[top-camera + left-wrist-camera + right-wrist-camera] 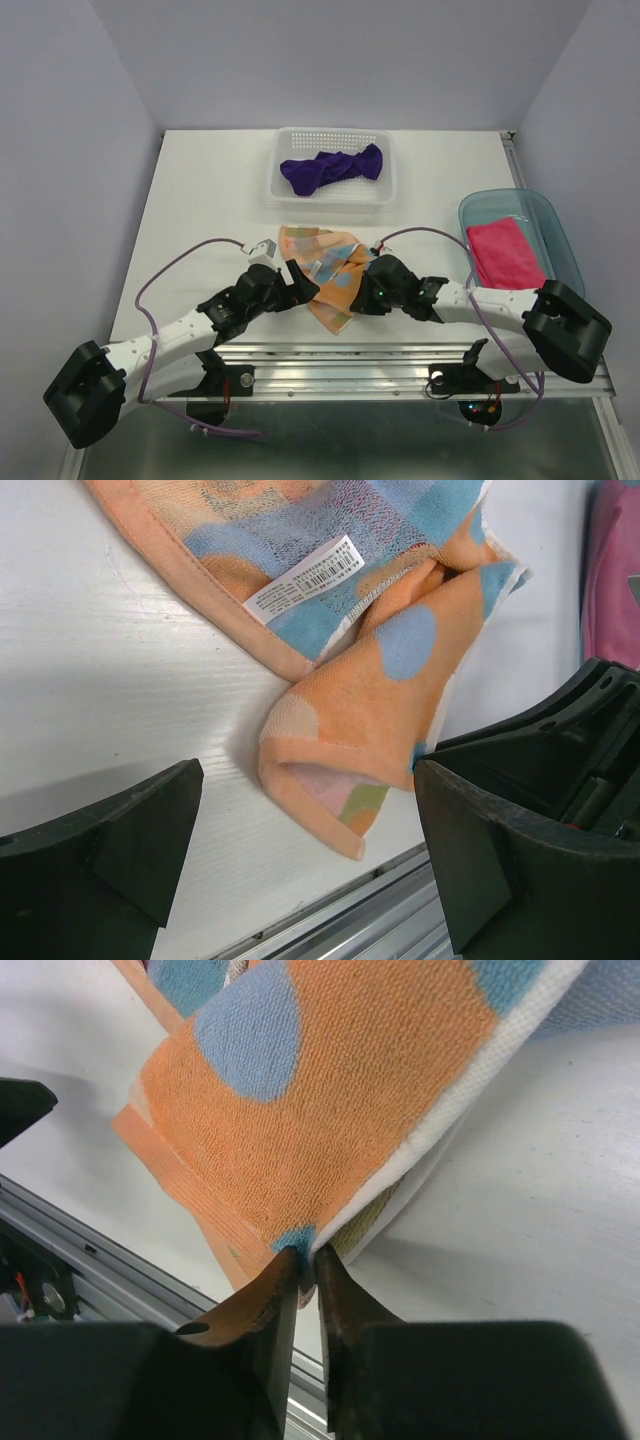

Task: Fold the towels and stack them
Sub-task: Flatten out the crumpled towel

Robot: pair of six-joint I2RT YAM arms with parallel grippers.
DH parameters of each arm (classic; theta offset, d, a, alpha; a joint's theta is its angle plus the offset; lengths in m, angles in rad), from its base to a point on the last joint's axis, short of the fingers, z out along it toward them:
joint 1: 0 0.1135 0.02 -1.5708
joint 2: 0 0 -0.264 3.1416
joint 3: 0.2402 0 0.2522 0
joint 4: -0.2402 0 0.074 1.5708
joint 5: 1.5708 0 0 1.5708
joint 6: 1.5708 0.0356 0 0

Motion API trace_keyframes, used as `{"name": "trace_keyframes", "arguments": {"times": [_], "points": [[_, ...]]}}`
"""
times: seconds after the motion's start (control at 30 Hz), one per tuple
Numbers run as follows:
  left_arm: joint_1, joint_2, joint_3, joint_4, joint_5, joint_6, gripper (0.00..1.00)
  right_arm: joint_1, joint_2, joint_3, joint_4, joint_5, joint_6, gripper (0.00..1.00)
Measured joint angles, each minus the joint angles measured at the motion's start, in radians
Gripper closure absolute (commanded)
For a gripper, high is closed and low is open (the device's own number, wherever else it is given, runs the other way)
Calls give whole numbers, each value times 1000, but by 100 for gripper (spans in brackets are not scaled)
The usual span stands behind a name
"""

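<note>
The orange polka-dot towel lies crumpled on the table between both arms. My right gripper is shut on its white-edged hem at a near corner. My left gripper stands open and low over the table, and the towel's folded near corner lies between its fingers without touching them. In the overhead view the left gripper is at the towel's left side and the right gripper at its right. The purple towel is bunched in the basket. The pink towel lies folded in the tray.
The white perforated basket stands at the back middle. The teal tray sits at the right edge. A metal rail runs along the table's near edge, just below the towel's corner. A white care label shows on the towel.
</note>
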Motion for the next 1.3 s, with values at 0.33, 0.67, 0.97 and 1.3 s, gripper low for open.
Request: {"name": "trace_keyframes", "arguments": {"times": [0.33,0.67,0.97,1.3], "points": [[-13,-8,-27,8,6,-19,1,4,-61,0,-56,40,2,99],[-225,4,-63,31,-23,-70,1,4,-275,1,-84,211,12,99],[-410,248,76,30,-177,-157,1,4,-359,0,-78,363,45,99],[-445,519,314,-102,-319,-233,26,4,-376,0,-76,436,61,99]]}}
